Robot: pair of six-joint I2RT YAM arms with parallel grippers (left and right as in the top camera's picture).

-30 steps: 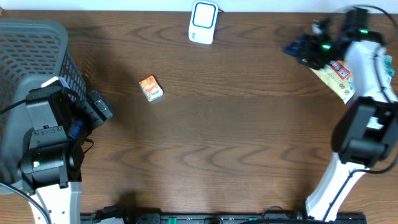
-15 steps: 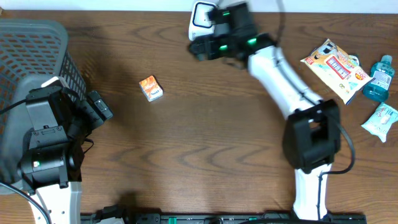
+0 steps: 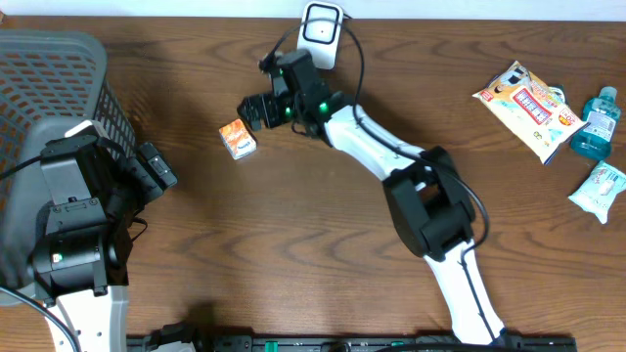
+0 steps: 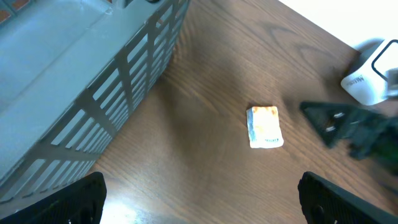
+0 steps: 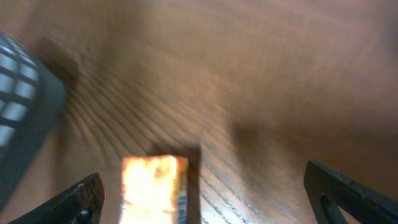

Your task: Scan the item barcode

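well, here is what i can see from my seat:

- the small orange box (image 3: 238, 138) lies flat on the bare wooden table (image 3: 323, 225), between the grey basket (image 3: 59, 68) and the white scanner (image 3: 321, 22), touching neither.
- the right gripper (image 3: 257, 90) hangs just beside the box on the scanner side, its jaws spread wide with nothing in them. in the right wrist view the fingers (image 5: 84, 196) sit at the bottom corners, with the box low between them.
- that wrist picture is smeared, so i can't read any print on the box. it may carry a pale label on one side.
- the left gripper (image 3: 156, 171) is near the basket's corner, released and empty, pointing toward the box.
- the scanner has grey lettering on its side in the left wrist view, too soft for me to spell.
- at the far right lie a snack packet (image 3: 528, 108) with a red label and dense print i can't make out, a blue bottle (image 3: 594, 122) and a small pale sachet (image 3: 599, 186).
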